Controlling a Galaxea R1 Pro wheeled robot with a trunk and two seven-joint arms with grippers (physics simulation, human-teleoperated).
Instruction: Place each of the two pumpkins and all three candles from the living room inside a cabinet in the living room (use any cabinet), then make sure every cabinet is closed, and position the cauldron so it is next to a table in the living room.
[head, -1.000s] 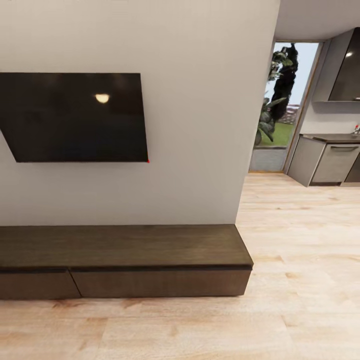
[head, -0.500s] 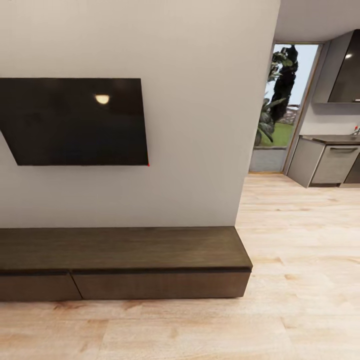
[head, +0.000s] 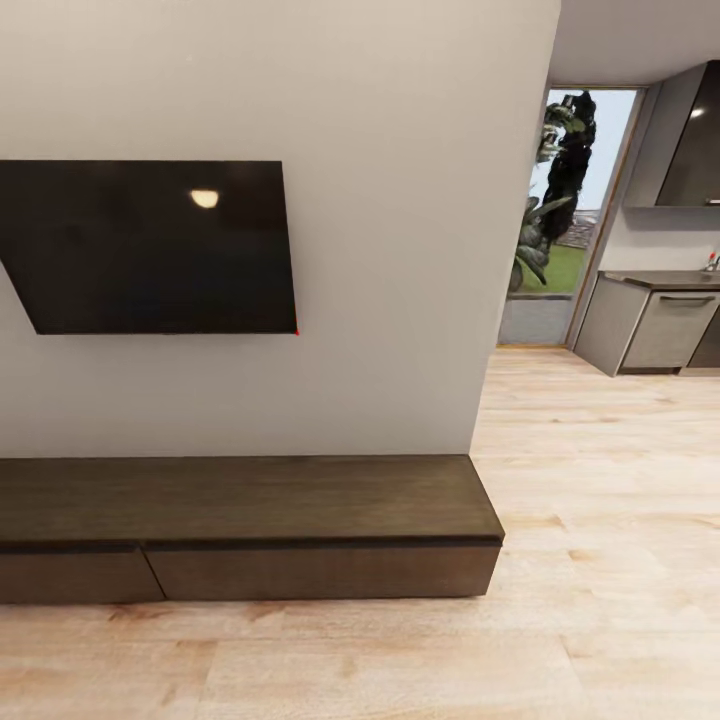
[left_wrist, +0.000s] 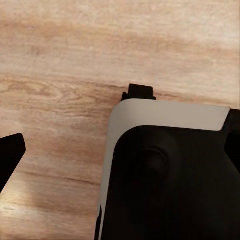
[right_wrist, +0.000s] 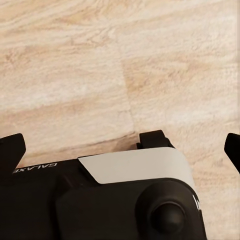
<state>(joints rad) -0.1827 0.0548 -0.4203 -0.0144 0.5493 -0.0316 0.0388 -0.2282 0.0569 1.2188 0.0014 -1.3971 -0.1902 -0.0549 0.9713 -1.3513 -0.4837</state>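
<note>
**A:** Both wrist cams are looking down at bare wood floor (left_wrist: 60, 75) past the robot's own base. On the left gripper (left_wrist: 122, 150) you get dark fingers (left_wrist: 10, 152) at both frame edges, so they're spread apart with nothing between them. The right gripper (right_wrist: 122, 147) is the same, with a finger tip (right_wrist: 12, 145) at each edge and nothing held.

**B:** So where's the stuff?

**A:** The cabinet (head: 250, 500) is just ahead, low against the wall under the TV (head: 150, 245). Its drawer fronts (head: 320, 570) sit flush and its top is bare. I can't spot any pumpkins, candles or a cauldron anywhere here.

**B:** What's the risk?

**A:** My guess is rolling in too close, since a handleless drawer needs room to slide out and the base could block it. The other worry is drifting right toward the grey kitchen units (head: 660, 325) by the glass door (head: 565, 215), which are the wrong cabinets.
</note>
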